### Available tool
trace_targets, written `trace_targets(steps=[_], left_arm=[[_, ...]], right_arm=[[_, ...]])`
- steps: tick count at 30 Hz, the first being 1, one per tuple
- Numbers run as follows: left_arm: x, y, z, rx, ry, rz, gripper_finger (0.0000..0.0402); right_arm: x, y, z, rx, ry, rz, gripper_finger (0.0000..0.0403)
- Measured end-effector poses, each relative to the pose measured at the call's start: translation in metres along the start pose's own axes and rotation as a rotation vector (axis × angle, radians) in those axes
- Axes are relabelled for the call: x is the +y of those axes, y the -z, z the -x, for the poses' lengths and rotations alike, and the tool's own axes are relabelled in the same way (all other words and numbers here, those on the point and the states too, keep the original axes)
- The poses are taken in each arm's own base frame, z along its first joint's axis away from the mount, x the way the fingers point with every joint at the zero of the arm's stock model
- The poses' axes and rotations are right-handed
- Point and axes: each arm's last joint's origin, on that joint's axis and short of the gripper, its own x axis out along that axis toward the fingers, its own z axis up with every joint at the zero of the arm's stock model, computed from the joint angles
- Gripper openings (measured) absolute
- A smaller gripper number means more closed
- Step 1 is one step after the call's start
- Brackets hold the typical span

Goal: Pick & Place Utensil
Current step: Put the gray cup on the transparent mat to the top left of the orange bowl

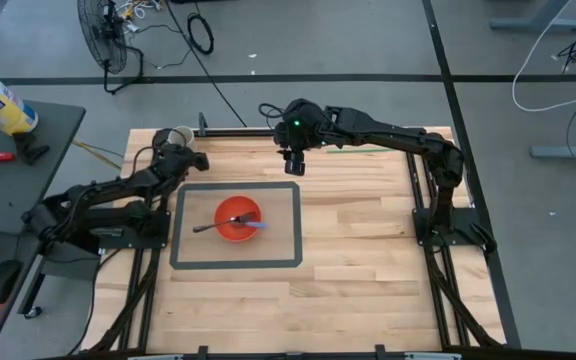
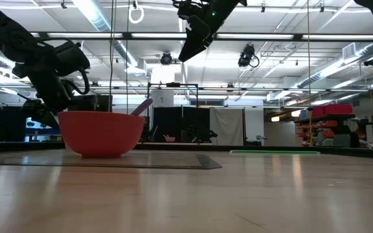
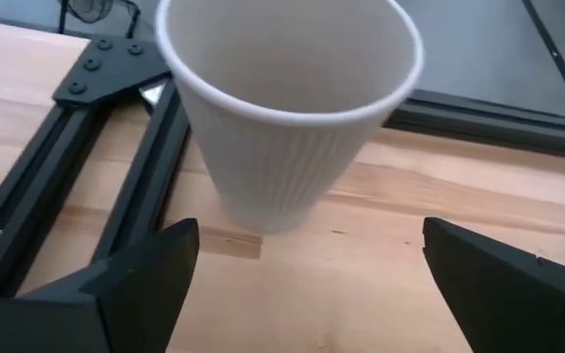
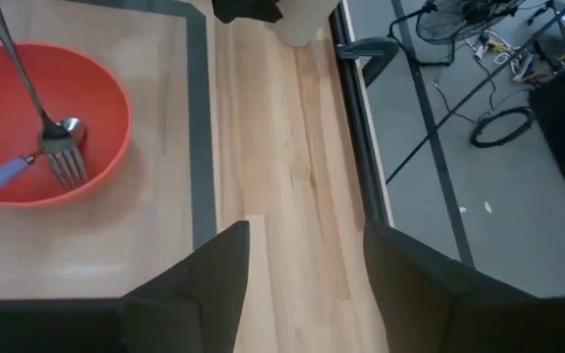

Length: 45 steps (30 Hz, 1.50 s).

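Observation:
A red bowl (image 1: 238, 218) sits on a grey-bordered mat (image 1: 293, 225). A metal fork (image 4: 27, 83) and a blue-handled spoon (image 4: 57, 162) lie in it, their heads at its bottom and their handles leaning on its rim. A white paper cup (image 3: 282, 108) stands upright near the table's far left corner. My left gripper (image 3: 310, 240) is open just in front of the cup, with a finger off to either side and not touching it. My right gripper (image 1: 294, 165) is open and hangs high over the far edge, right of the cup and beyond the bowl (image 4: 37, 127).
Black frame rails (image 3: 77, 167) run beside the cup at the far left corner. Bare wood (image 1: 368, 230) stretches right of the mat. Beyond the far edge are cables (image 4: 498, 123) and a fan on the floor.

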Motion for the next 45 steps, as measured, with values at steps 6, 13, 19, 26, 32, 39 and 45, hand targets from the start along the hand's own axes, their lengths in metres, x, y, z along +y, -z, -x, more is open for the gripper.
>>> trace_targets(steps=[6, 13, 19, 26, 32, 39, 45], left_arm=[[-0.002, -0.005, -0.008, -0.033, 0.011, 0.052, 0.0398], [-0.004, 0.004, -0.023, -0.06, -0.104, 0.04, 0.0399], [-0.005, 0.005, -0.029, -0.128, -0.167, 0.053, 0.0399], [-0.006, 0.008, -0.029, -0.118, -0.164, 0.047, 0.0399], [-0.012, 0.011, -0.025, -0.124, -0.122, 0.083, 0.0399], [-0.021, 0.01, -0.019, -0.199, -0.093, 0.117, 0.0399], [-0.033, 0.004, -0.024, -0.19, -0.084, 0.069, 0.0399]], right_arm=[[0.001, -0.001, 0.0, -0.026, -0.041, 0.004, 0.0203], [0.001, -0.004, 0.0, -0.055, -0.055, 0.006, 0.0203], [0.001, -0.004, 0.0, -0.063, -0.052, 0.006, 0.0203], [0.0, -0.007, 0.0, -0.085, -0.043, 0.005, 0.0203], [0.0, -0.007, 0.0, -0.089, -0.042, 0.005, 0.0203], [-0.001, -0.007, 0.0, -0.094, -0.04, 0.005, 0.0203], [-0.001, -0.007, 0.0, -0.094, -0.04, 0.005, 0.0203]])
